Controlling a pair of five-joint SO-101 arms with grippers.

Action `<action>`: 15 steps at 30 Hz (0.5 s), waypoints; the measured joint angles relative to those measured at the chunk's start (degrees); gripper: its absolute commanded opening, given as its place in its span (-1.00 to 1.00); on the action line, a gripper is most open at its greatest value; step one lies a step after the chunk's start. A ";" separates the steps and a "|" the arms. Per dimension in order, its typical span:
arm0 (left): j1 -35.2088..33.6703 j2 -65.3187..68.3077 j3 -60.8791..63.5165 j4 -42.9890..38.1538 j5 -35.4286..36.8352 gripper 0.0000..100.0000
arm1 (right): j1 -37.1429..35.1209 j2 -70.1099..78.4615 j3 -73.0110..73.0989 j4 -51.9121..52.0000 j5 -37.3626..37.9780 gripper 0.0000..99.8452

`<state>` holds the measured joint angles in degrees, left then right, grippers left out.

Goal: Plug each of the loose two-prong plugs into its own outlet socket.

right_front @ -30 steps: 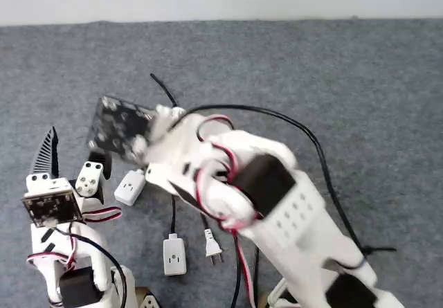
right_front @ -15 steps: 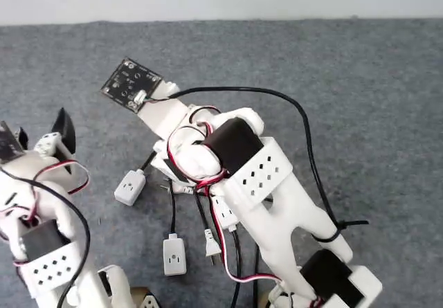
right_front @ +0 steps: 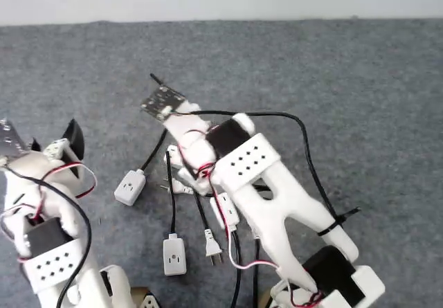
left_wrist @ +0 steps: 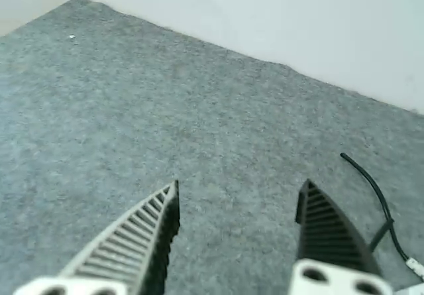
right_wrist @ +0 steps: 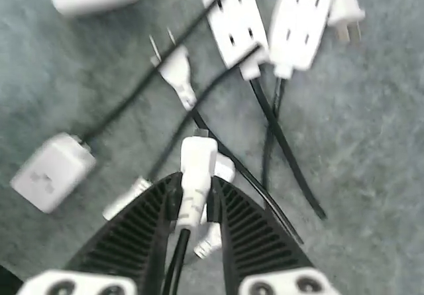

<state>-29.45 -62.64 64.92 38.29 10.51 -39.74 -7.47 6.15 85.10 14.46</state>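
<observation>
Clamps white plug [right_wrist: 197, 156] between right gripper [right_wrist: 196, 181] fingers, per right wrist view. Sits above tangled cords [right_front: 172, 204] in high view, arm [right_front: 277, 190] covering the grip. Runs lengthwise along fingers, prong end aimed outward toward outlet sockets [right_wrist: 236, 22] on carpet [right_wrist: 371, 142]. Shows left gripper [left_wrist: 242, 189] spread wide above carpet.

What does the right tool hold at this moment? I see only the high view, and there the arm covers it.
Observer: The right tool is shut on a white plug, gripped by its body, with its black cable trailing back toward the wrist.
Operator: And is the left tool open? From above it looks so.
Observer: Yes, the left tool is open with nothing in it, above bare gray carpet.
</observation>
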 measured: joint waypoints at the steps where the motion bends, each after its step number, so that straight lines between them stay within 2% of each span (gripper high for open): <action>1: 0.18 0.00 2.11 -2.55 0.00 -0.44 | 0.97 0.00 0.26 0.18 1.76 -0.98; 4: 0.44 0.00 5.89 -8.09 0.00 -0.44 | 3.60 0.00 0.44 2.20 6.86 -0.98; 8: 1.85 0.62 8.35 -11.52 -0.53 -0.44 | 4.75 0.00 0.79 4.75 12.13 -0.98; 15: 4.22 0.62 11.69 -16.00 -0.53 -0.44 | 4.75 -0.09 2.46 8.53 13.80 -0.98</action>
<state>-25.23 -62.02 76.62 22.29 9.98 -34.99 -7.56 8.62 93.63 28.26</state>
